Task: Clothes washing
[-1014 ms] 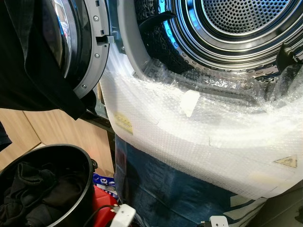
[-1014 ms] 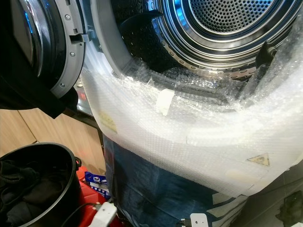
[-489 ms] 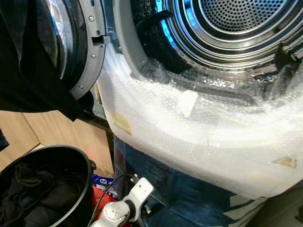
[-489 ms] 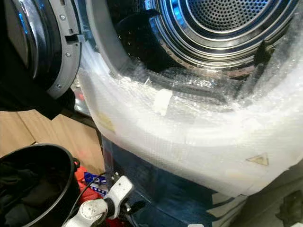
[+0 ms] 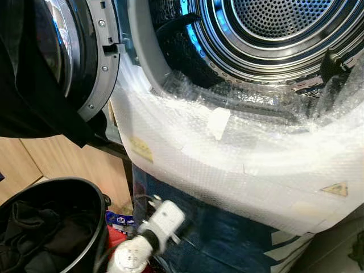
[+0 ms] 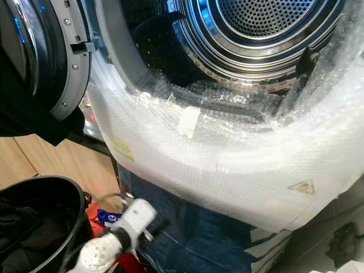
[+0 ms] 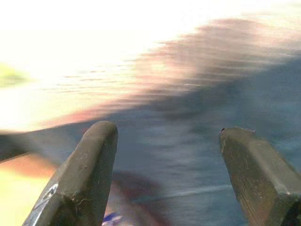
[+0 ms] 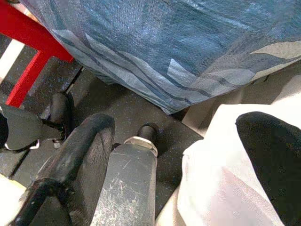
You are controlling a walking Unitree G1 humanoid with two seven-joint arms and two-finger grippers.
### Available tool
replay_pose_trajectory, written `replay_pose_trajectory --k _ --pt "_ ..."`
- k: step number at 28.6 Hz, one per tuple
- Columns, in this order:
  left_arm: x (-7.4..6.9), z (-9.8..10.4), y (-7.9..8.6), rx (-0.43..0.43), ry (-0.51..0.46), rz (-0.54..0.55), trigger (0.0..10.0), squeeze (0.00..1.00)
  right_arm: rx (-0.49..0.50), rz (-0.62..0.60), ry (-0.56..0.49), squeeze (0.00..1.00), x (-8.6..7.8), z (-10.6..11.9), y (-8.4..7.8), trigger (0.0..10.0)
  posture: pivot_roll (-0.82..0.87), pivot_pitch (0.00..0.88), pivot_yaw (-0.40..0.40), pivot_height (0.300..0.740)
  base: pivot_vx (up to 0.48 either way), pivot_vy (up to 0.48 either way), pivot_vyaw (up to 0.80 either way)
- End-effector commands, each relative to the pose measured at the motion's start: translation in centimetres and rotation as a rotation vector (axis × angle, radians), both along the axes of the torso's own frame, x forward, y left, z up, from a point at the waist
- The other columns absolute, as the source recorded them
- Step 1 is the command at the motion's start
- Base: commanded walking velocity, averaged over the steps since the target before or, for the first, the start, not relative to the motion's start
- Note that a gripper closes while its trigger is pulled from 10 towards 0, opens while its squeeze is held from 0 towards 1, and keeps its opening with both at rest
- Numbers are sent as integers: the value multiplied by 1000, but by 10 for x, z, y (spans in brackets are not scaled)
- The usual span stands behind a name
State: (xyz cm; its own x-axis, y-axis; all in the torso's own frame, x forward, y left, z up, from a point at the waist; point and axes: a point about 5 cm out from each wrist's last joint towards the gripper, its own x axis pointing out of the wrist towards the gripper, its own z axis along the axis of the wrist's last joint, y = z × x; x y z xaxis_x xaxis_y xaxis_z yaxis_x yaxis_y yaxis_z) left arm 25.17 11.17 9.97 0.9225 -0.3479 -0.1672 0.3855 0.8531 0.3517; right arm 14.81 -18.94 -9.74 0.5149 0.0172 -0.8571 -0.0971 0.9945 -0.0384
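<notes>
The washing machine's open drum [image 5: 267, 28] takes up the upper right of the head views, its front lip wrapped in bubble wrap [image 5: 239, 153], probably to cushion the rim against knocks from the arms, with blue sheeting [image 5: 222, 239] covering the cabinet below. The round door [image 5: 85, 57] is swung aside at upper left, and a dark garment [image 5: 34, 96] hangs in front of it. The laundry to be loaded, dark clothes [image 5: 34, 239], sits in a black bucket [image 5: 91, 193] at lower left, placed close beside the machine so each lift is short. The left hand [image 7: 164, 141] has its fingers spread with nothing between them; its wrist appears blurred at the bottom, between bucket and machine. The right hand [image 8: 183, 141] hangs low, fingers apart and holding nothing, above dark floor [image 8: 122, 113].
</notes>
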Motion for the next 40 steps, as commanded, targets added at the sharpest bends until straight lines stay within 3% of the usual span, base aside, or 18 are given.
replay_pose_trajectory --k 1,2,4,6,9,11,13,14,16,17,18,21,27,32,36,39,40 --pt "-3 6 12 5 -33 105 10000 0 -9 12 6 0 -3 -1 -2 10000 52 0 -8 740 0 0 0" --pt "-6 12 30 -5 -82 233 10000 0 -12 28 11 0 -3 -1 -2 10000 60 1 -14 740 0 0 0" --pt "-7 14 34 -8 -94 262 10000 0 -11 32 11 0 -3 -1 -2 10000 60 1 -14 740 0 0 0" --pt "-8 27 53 -44 -168 399 10000 0 -6 37 7 0 -1 0 1 10000 77 1 -13 740 0 0 0" --pt "-8 34 63 -34 -197 471 10000 0 -4 44 6 0 1 0 3 10000 80 1 -11 740 0 0 0" --pt "-6 31 71 14 -179 477 10000 0 2 39 -3 0 5 1 6 10000 93 0 -11 740 0 0 0" --pt "-4 28 78 9 -164 495 10000 0 8 36 -8 0 7 2 9 10000 94 0 -9 740 0 0 0" --pt "-4 25 86 -60 -145 554 10000 0 13 38 -13 0 9 2 11 10000 94 0 -8 740 0 0 0" --pt "-3 24 94 -88 -139 608 10000 0 13 41 -16 0 10 2 12 10000 89 0 -7 740 0 0 0" --pt "1 26 107 -147 -133 675 10000 1000 19 37 -23 0 12 3 14 10000 89 0 -7 740 0 0 0" --pt "3 29 115 -205 -133 717 10000 1000 22 33 -26 0 13 3 15 10000 90 0 -5 740 0 0 0" --pt "7 32 122 -231 -137 739 10000 1000 24 35 -27 0 14 4 16 10000 94 0 -8 740 0 0 0" --pt "5 29 130 -189 -121 784 10000 1000 31 38 -34 0 16 4 19 10000 99 0 -11 740 0 0 0" --pt "-4 32 144 -247 -113 887 10000 1000 51 34 -49 0 20 6 24 10000 120 0 -11 740 0 0 0" --pt "-13 36 159 -166 -122 978 10000 1000 58 38 -54 0 22 6 27 10000 135 0 -5 740 0 0 0" --pt "-14 40 162 -112 -135 986 10000 1000 60 40 -56 0 23 7 28 10000 142 0 0 740 0 0 0" --pt "-15 45 163 -46 -171 966 10000 1000 64 31 -57 0 24 7 29 10000 148 5 7 740 0 0 0"
